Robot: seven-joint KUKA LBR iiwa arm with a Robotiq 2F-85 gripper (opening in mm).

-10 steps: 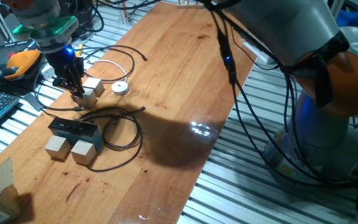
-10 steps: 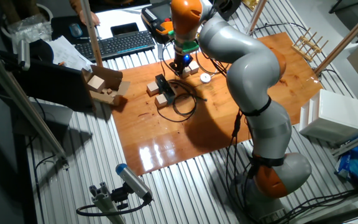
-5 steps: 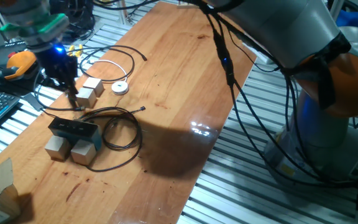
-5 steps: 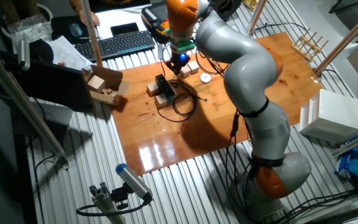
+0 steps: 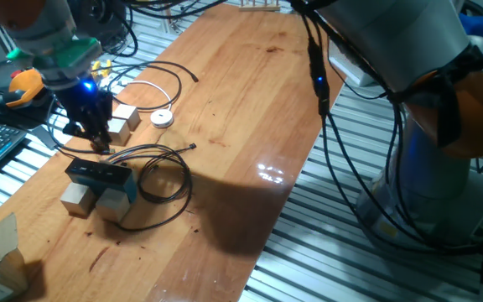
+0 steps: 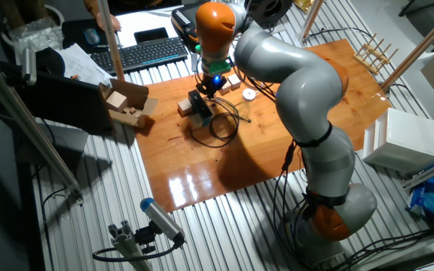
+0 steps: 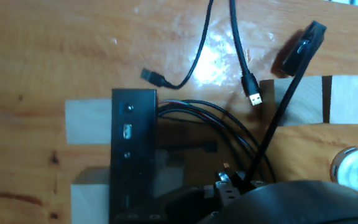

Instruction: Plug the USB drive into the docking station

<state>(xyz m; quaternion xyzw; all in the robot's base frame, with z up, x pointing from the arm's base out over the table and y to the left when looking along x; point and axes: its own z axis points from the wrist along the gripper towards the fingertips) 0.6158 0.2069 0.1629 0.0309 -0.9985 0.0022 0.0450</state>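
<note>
No writing can be read anywhere. The dock (image 7: 133, 155), a flat matte black box, lies on the glossy wooden table (image 5: 241, 109) against pale wooden cubes (image 5: 77, 200). The gripper (image 5: 97, 140) hangs just above it; its fingers are pinching the USB drive.

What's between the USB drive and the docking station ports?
Black cables lie bunched against the docking station on the side toward the USB drive, with a loose plug between. Nothing else visible.
</note>
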